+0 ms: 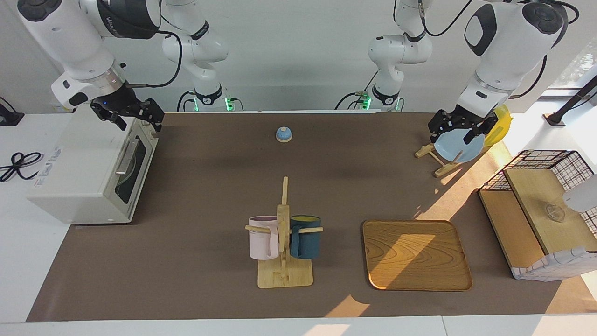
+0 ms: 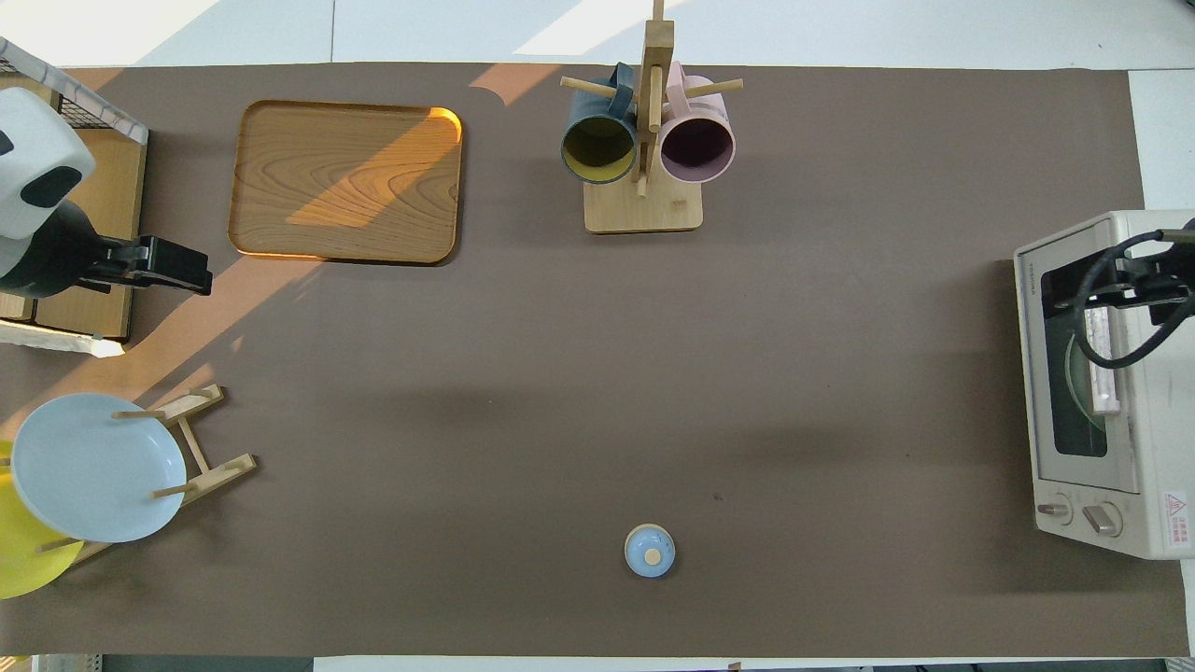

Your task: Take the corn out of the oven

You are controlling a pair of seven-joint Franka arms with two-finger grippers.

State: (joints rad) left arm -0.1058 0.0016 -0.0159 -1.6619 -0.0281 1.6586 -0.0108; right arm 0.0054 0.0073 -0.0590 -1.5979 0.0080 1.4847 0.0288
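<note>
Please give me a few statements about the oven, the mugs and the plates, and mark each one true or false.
1. The oven door is shut. True.
2. The corn lies on the wooden tray. False: the tray is bare, and no corn shows anywhere.
3. Two mugs hang on the wooden mug rack, a pink mug and a dark blue mug. True.
4. The right claw grips the oven's handle. False: it is open, over the oven's top edge.
5. The light blue plate lies flat on the table. False: it stands on edge in the plate rack, under the open left claw.
</note>
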